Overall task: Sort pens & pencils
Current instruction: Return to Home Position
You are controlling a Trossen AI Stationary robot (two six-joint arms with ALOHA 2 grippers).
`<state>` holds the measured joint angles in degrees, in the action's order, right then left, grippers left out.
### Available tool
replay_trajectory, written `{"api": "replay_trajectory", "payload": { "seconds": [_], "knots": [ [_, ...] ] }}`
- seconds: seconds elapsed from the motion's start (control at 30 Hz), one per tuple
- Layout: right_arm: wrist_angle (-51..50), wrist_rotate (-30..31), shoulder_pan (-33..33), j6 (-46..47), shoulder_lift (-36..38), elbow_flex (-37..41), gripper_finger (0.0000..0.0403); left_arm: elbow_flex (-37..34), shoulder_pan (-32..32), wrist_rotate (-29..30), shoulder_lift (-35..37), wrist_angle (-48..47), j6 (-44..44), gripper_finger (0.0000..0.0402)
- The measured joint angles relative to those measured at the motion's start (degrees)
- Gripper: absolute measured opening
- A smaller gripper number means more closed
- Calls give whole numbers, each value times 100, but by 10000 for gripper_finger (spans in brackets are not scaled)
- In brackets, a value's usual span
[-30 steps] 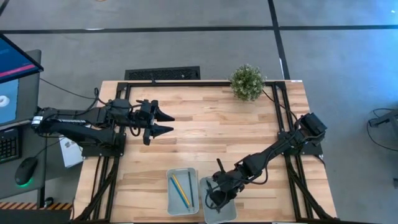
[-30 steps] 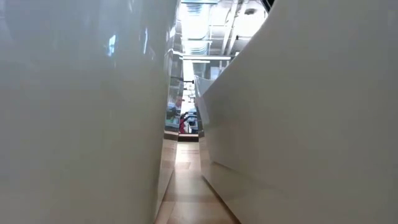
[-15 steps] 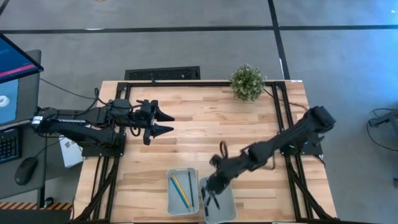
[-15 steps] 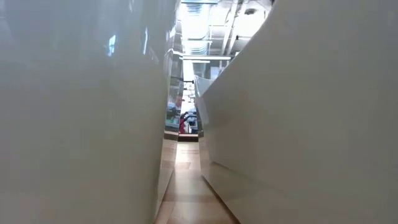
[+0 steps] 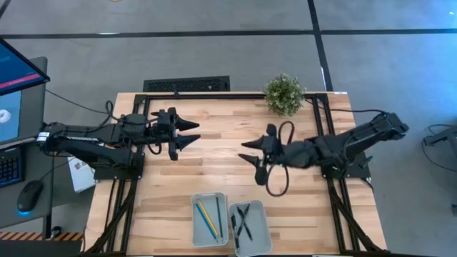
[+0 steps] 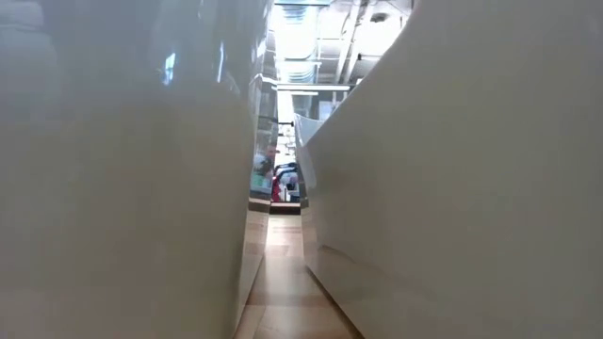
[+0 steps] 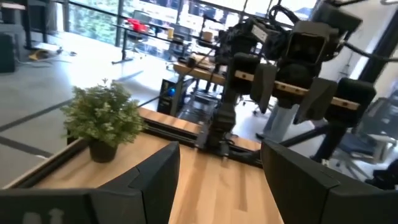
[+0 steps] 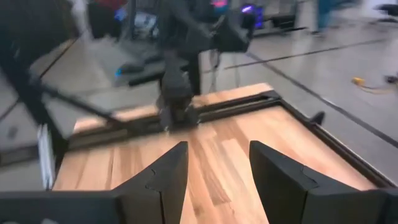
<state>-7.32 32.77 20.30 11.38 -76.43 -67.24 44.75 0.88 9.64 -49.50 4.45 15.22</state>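
From above, the plant [image 5: 284,93] stands at the far edge of the table [image 5: 214,168]. The left gripper [image 5: 194,133] hangs over the wood well to the left of the plant. Its fingers are spread wide with nothing between them, and they point toward the plant's side of the table. The right gripper [image 5: 243,151] hangs nearer the plant, a little on the near side of it. It faces the left gripper and is likewise spread and empty. Across the table from the plant, at the opposite edge, two bins stand side by side. The left gray bin [image 5: 198,237] holds the pencils [image 5: 207,220], one yellow and one light blue, lying along its length. The right gray bin [image 5: 261,230], the one more directly opposite the plant, holds the pens [image 5: 244,220], some of them crossed.

In the low view, pale bin walls fill both sides, leaving a narrow strip of wood and the room beyond. Neither the plant nor a gripper shows.

The left wrist view looks between its own parted, empty fingers. The plant is ahead at the table's corner, and the right arm is raised beside it over the wood.

The right wrist view shows its own fingers parted and empty, with the left arm blurred across the table. The plant is out of frame.
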Motion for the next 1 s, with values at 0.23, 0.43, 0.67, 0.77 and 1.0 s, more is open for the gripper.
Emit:
{"api": "replay_trajectory", "payload": {
  "seconds": [0.23,0.43,0.67,0.77,1.0],
  "knots": [
    [-330,-1487,-1294,-810,143,15,193,0,69,306,0,-125,-217,215],
    [-290,-2232,-2504,-1435,393,11,192,0,-20,886,-27,-86,-842,215],
    [-509,-3458,-4103,-1500,996,101,194,0,-380,1821,-19,-30,-1485,215],
    [-627,-3490,-4471,-1435,1410,301,192,58,-541,2129,145,-51,-1789,215],
    [-511,-3451,-4594,-1394,2857,1145,194,122,-731,2136,944,-319,-2267,215]
  ]
}}
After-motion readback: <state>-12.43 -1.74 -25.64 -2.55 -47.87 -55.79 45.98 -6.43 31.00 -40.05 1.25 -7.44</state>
